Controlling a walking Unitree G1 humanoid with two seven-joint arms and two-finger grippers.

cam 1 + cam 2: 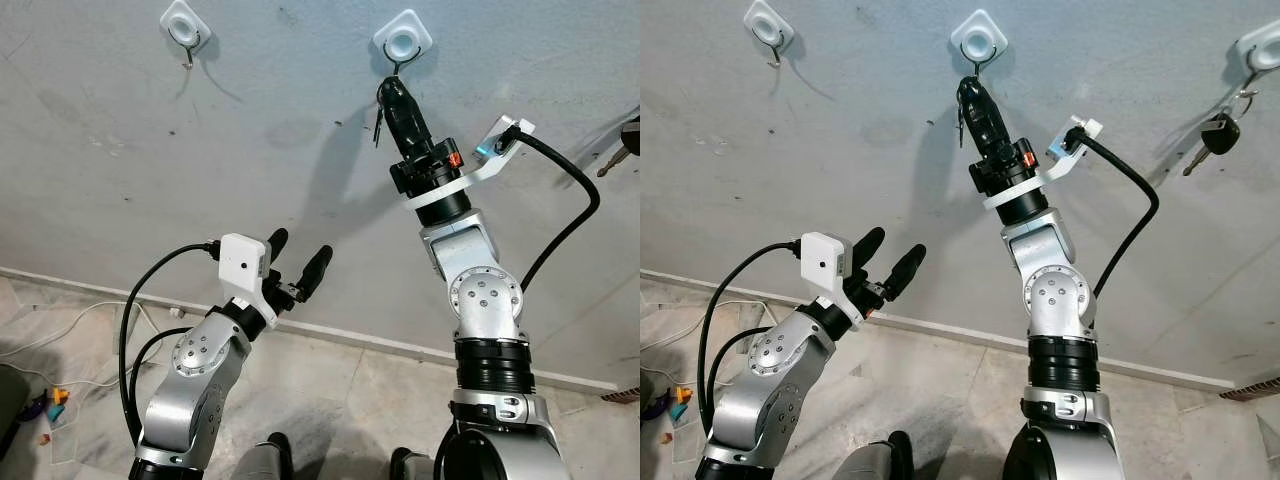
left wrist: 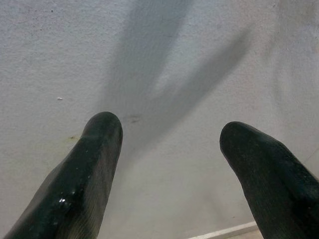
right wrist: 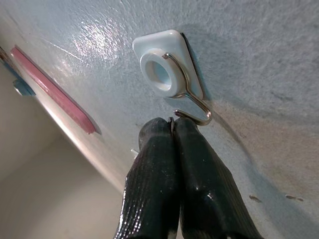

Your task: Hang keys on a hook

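Observation:
My right gripper [image 1: 392,92] is raised against the grey wall, its tips just under the middle hook [image 1: 402,48], a white pad with a wire hook [image 3: 193,105]. The fingers [image 3: 154,164] are pressed shut on a thin metal key ring. A small dark bunch of keys [image 1: 378,126] dangles beside the fingers. The ring's edge sits right below the wire hook's curl; whether it touches is unclear. My left gripper [image 1: 298,252] is held lower and to the left, open, facing bare wall with nothing between its fingers [image 2: 89,164].
A second white hook [image 1: 185,28] is on the wall at upper left. A third hook [image 1: 1260,45] at upper right carries a black car key [image 1: 1218,135]. A white skirting runs along the tiled floor [image 1: 330,400], with cables at lower left.

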